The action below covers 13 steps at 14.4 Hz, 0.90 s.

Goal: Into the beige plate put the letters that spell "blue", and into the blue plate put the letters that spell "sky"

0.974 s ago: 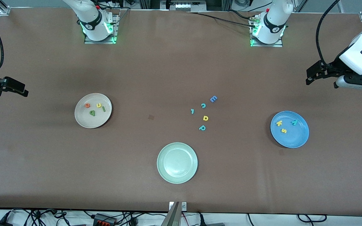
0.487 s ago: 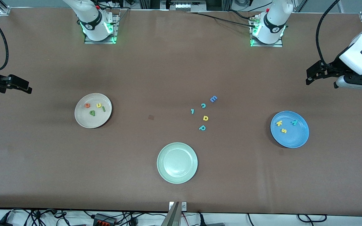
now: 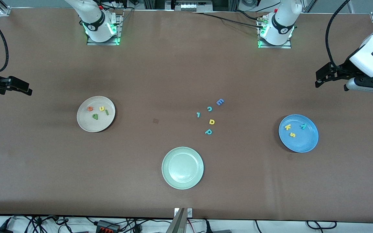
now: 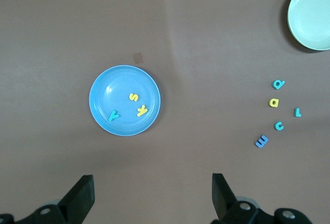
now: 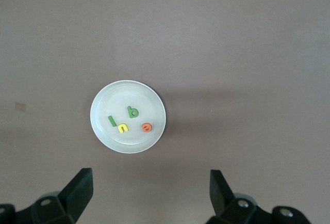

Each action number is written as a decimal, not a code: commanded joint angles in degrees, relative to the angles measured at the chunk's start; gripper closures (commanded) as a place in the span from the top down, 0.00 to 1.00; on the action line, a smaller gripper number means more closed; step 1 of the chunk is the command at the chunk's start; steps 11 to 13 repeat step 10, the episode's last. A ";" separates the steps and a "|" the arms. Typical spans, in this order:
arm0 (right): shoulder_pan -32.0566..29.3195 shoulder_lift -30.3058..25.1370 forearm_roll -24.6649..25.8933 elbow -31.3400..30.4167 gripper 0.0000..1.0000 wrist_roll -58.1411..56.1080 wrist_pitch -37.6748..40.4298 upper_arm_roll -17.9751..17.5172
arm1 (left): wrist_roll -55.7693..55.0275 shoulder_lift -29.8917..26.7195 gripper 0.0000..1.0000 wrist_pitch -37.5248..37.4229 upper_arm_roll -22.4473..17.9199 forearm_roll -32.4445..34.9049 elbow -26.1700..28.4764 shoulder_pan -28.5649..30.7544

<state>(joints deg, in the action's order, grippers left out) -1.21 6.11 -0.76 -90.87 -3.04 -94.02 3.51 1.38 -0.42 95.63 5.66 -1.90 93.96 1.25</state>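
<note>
Resting in beige plate [image 3: 85,124], well apart from right end effector [image 3: 24,90]: "blue" letters [image 3: 98,111].

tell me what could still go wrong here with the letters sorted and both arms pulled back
Little, I think. Both claws, left and right, hang open at the table's ends, holding nothing. The spare letters lie loose in the middle, so a low sweep across could scatter them. In the blue plate, the k sits near the rim and a knock might tip it out.
</note>
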 commanded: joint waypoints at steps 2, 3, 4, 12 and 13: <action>-0.99 -2.24 1.02 -1.94 1.00 0.31 -0.38 -1.13 | 0.02 0.60 1.00 -1.06 0.31 0.32 -1.67 0.16; -0.99 -2.25 1.02 -1.94 1.00 0.22 -0.38 -1.13 | 0.02 0.60 1.00 -0.97 0.31 0.32 -1.67 0.16; -0.99 -2.25 1.02 -1.94 1.00 -0.04 -0.46 -1.13 | 0.02 0.60 1.00 -1.06 0.31 0.32 -1.67 0.16; -1.17 -2.25 1.81 -1.94 1.00 -0.30 -0.55 -1.05 | 0.02 0.60 1.00 -0.97 0.31 0.32 -1.67 0.07; -1.17 -2.25 1.81 -1.94 1.00 -0.30 -0.55 -1.05 | 0.02 0.60 1.00 -0.97 0.31 0.32 -1.67 0.07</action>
